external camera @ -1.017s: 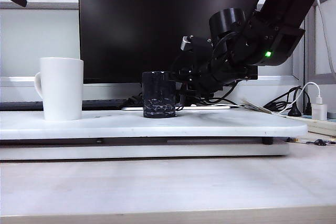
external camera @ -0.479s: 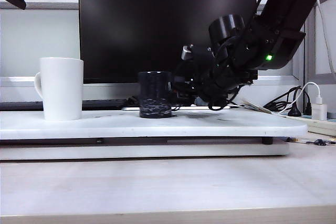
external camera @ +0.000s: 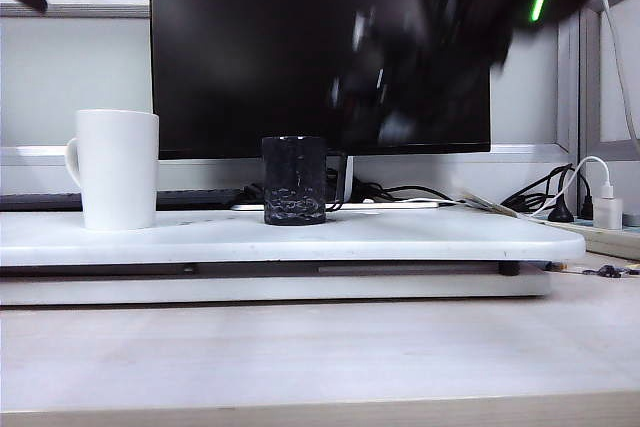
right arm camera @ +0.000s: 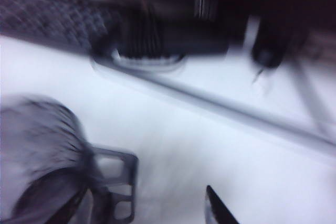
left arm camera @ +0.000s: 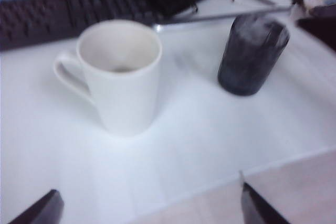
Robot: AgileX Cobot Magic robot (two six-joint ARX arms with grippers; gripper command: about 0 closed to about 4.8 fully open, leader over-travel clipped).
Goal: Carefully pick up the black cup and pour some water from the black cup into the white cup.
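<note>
The black cup point(external camera: 294, 180) stands upright and free on the white board point(external camera: 420, 237), its thin handle turned to the right. The taller white cup point(external camera: 116, 169) stands at the board's left end. My right gripper point(external camera: 385, 97) is a blur high above and right of the black cup. Its wrist view shows the black cup point(right arm camera: 42, 150) close below, and the right gripper point(right arm camera: 142, 211) open, holding nothing. My left gripper point(left arm camera: 149, 211) hangs open over the board's near edge, short of the white cup point(left arm camera: 119, 74) and black cup point(left arm camera: 252, 53). Water is hidden from view.
A black monitor point(external camera: 320, 47) fills the back, with a keyboard point(left arm camera: 68, 11) and cables along its foot. A white charger and power strip point(external camera: 605, 212) lie at the right. The board sits raised above the desk point(external camera: 320, 357).
My right gripper opened off the black cup's handle and swung up and away to the right. The cup shifted slightly left and now stands alone. The left arm stayed still.
</note>
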